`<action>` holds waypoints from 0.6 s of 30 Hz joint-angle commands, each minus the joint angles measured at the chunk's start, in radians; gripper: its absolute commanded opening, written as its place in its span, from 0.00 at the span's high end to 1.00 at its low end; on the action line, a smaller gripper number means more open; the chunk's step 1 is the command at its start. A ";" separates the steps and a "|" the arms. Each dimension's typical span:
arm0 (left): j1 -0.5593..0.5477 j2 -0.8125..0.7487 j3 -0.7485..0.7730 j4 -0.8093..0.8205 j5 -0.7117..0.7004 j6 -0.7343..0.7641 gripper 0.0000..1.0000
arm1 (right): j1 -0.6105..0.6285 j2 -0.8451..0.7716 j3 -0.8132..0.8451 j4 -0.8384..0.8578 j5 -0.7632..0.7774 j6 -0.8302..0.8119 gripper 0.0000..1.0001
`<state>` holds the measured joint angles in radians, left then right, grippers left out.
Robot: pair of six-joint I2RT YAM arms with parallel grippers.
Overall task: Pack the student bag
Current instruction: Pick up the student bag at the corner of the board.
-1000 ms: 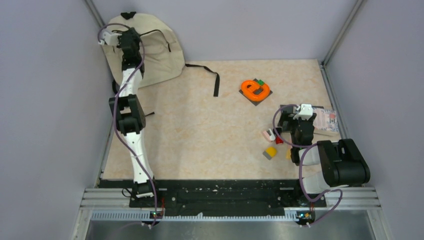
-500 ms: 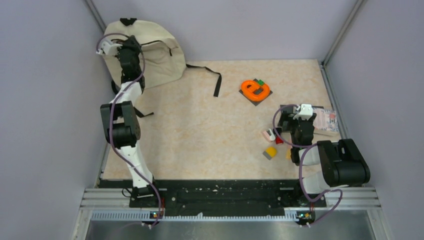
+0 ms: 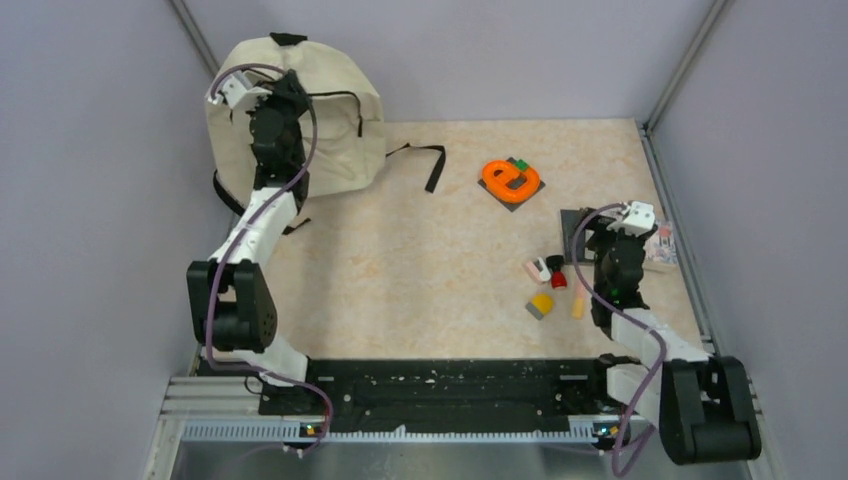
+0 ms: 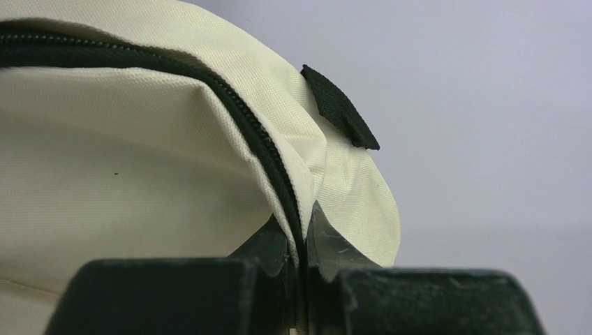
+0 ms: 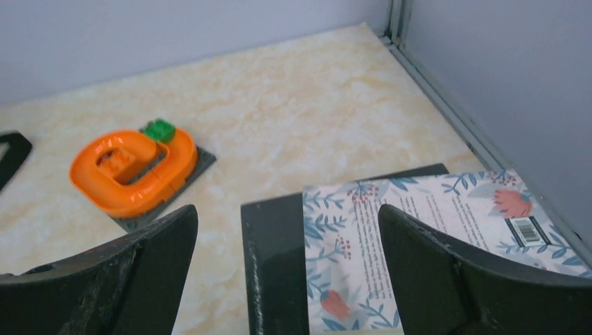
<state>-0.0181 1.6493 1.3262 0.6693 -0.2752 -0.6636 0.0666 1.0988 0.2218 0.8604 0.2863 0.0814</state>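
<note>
The student bag (image 3: pixel 345 125), beige with black zippers, stands bulged up in the far left corner. My left gripper (image 3: pixel 283 100) is shut on its top edge. In the left wrist view the jaws (image 4: pixel 305 237) pinch the cream fabric (image 4: pixel 126 174) right at the black zipper line (image 4: pixel 265 150), below a black tab (image 4: pixel 338 108). My right gripper (image 3: pixel 622 238) stands open at the right side, holding nothing. Seen from the right wrist, its fingers (image 5: pixel 139 272) straddle a floral-covered book (image 5: pixel 419 237) lying on a dark flat slab (image 5: pixel 272 251).
An orange curved toy on a grey baseplate (image 3: pixel 511 181) sits mid-right. Small pieces lie near the right arm: a red one (image 3: pixel 558 281), a yellow block (image 3: pixel 541 303), a pink-white one (image 3: pixel 537 269). A black strap (image 3: pixel 430 165) trails from the bag. Walls enclose three sides.
The left arm has pulled the bag's top up and to the right, so the bag now stands fuller. The right arm has risen a little, with its gripper still over the book.
</note>
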 commanded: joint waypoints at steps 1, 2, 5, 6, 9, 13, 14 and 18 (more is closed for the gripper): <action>-0.109 -0.210 -0.048 0.092 -0.068 0.071 1.00 | -0.010 -0.174 0.132 -0.312 0.068 0.198 0.01; -0.137 -0.248 -0.063 0.075 -0.085 0.072 1.00 | -0.009 -0.205 0.166 -0.396 0.043 0.243 0.01; -0.221 -0.319 -0.103 0.030 -0.109 0.040 1.00 | -0.009 -0.251 0.216 -0.508 -0.142 0.256 0.01; -0.247 -0.340 -0.113 0.014 -0.112 0.027 1.00 | -0.009 -0.253 0.218 -0.503 -0.178 0.265 0.01; -0.323 -0.403 -0.152 -0.036 -0.119 -0.019 1.00 | -0.010 -0.243 0.243 -0.487 -0.438 0.275 0.01; -0.382 -0.474 -0.227 -0.092 -0.103 -0.100 1.00 | -0.010 -0.244 0.323 -0.564 -0.623 0.218 0.01; -0.391 -0.485 -0.235 -0.109 -0.089 -0.118 1.00 | -0.010 -0.254 0.342 -0.581 -0.660 0.187 0.02; -0.399 -0.502 -0.199 -0.327 0.084 -0.193 1.00 | -0.007 -0.316 0.374 -0.617 -0.807 0.142 0.02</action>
<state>-0.4107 1.1999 1.0843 0.4217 -0.3363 -0.7532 0.0624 0.8524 0.5121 0.2798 -0.2928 0.2760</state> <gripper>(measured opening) 0.056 0.980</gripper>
